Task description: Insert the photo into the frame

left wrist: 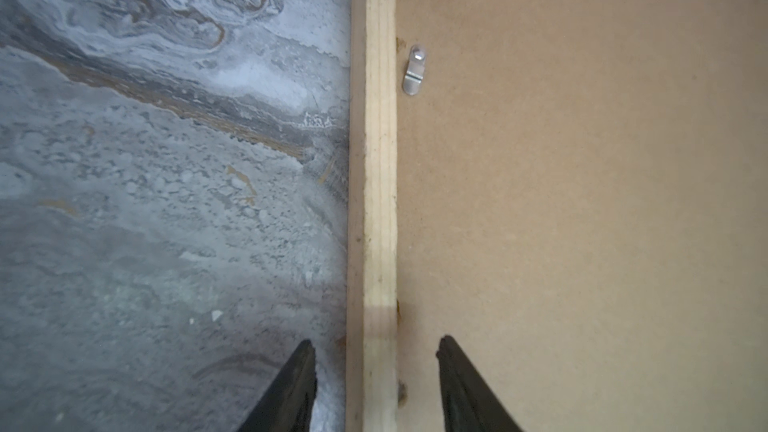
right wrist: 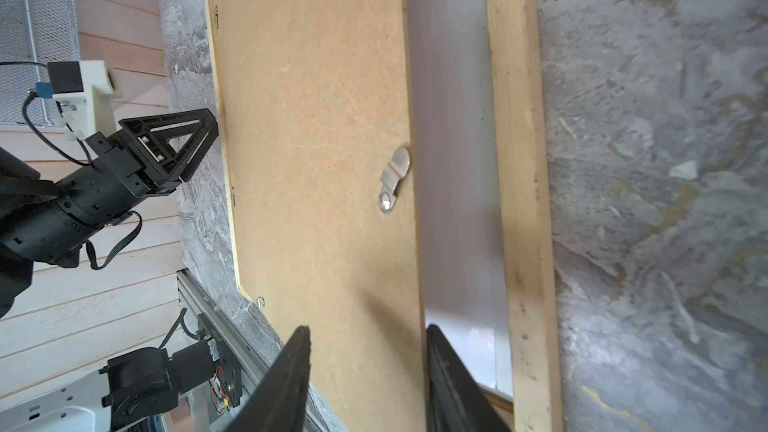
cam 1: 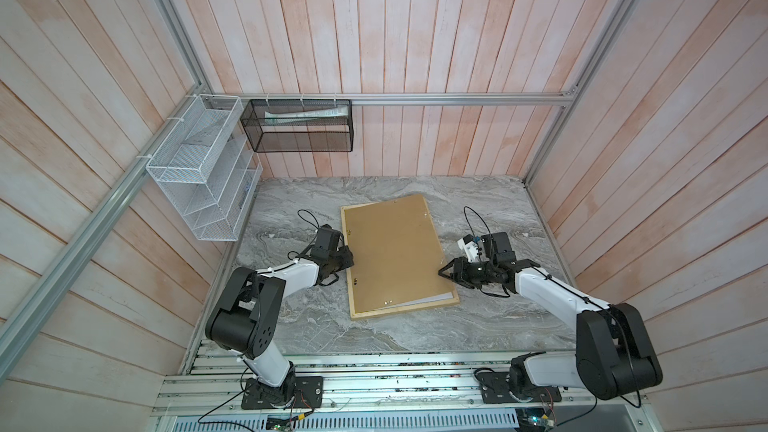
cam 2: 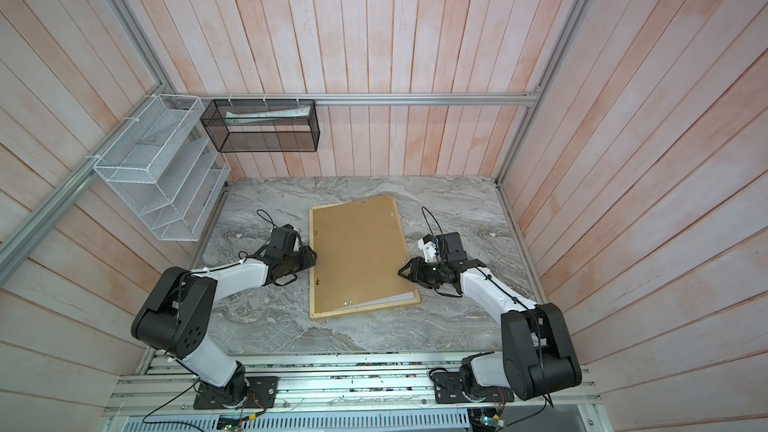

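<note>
On the desk [cam 1: 490, 218], the frame [left wrist: 380, 201] is lying face down, its rail running between the spread left jaws. The edge of the backing board [right wrist: 324, 160] is sitting between the spread right jaws, a white sheet [right wrist: 451, 160] showing just beside it.

The left arm [cam 1: 286, 278] rises from its base, elbow bent high, forearm sloping down and inward; the left gripper [cam 1: 349, 261] sits low, jaws parted. The right arm [cam 1: 544, 288] mirrors it, and the right gripper [cam 1: 444, 273] points inward, jaws also apart
</note>
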You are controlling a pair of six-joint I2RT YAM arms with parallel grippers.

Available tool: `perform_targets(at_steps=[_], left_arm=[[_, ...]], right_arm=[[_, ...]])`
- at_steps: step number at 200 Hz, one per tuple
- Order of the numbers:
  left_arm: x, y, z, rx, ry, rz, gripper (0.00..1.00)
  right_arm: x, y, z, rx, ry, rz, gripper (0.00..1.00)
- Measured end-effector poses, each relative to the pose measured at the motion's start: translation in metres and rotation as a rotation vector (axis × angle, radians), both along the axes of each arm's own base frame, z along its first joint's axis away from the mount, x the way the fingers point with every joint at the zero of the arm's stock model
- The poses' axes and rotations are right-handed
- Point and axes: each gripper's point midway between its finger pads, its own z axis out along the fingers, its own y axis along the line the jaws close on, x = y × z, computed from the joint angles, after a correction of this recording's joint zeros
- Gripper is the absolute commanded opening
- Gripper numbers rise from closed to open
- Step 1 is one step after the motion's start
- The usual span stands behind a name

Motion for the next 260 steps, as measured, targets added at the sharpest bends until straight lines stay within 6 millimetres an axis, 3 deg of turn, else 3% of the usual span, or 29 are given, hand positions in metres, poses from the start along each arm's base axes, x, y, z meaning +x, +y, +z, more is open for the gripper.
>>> perform_targets(at_steps=[99, 142, 260], left_arm=[[-0.003, 0.001, -0.004, 0.003, 0.009, 0.001, 0.49], [-0.003, 0.001, -0.004, 0.004, 0.01, 0.001, 0.52], [-0.002, -0.001, -0.004, -0.001, 0.004, -0.011, 0.47]], right_arm=[[0.001, -0.003, 0.0, -0.024, -0.005, -0.007, 0.57], [0.007, -0.005, 0.009, -0.04, -0.042, -0.012, 0.61], [0.01, -0.009, 0.011, -0.064, -0.055, -0.026, 0.6]])
